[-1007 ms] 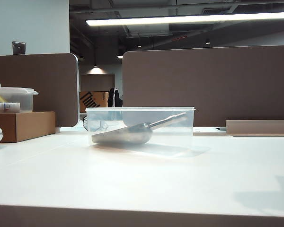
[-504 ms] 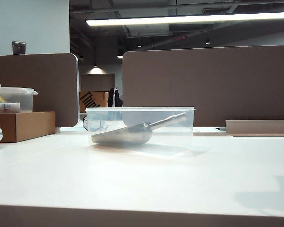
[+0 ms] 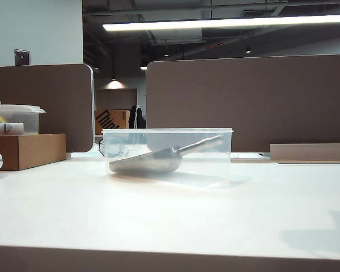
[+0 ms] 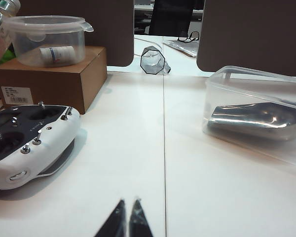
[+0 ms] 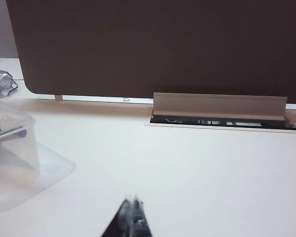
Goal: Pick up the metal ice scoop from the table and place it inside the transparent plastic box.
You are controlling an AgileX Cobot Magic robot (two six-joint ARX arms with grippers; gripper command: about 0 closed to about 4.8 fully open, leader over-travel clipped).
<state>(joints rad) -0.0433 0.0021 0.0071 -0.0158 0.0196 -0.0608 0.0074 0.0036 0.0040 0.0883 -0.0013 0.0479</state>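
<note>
The metal ice scoop (image 3: 153,160) lies inside the transparent plastic box (image 3: 167,131) in the middle of the table (image 3: 170,221), bowl down and handle tilted up to the right. In the left wrist view the scoop (image 4: 256,118) shows through the box wall (image 4: 222,81). My left gripper (image 4: 129,199) hangs shut and empty over bare table, well short of the box. The right gripper (image 5: 131,196) is shut and empty too, with a corner of the box (image 5: 10,123) off to one side. Neither gripper shows in the exterior view.
A brown cardboard box (image 3: 28,150) carrying a lidded plastic container (image 3: 14,119) stands at the left. A white remote controller (image 4: 29,138) lies near the left gripper. A clear glass (image 4: 153,60) lies on its side behind. Brown partitions and a raised cable flap (image 5: 219,104) line the far edge.
</note>
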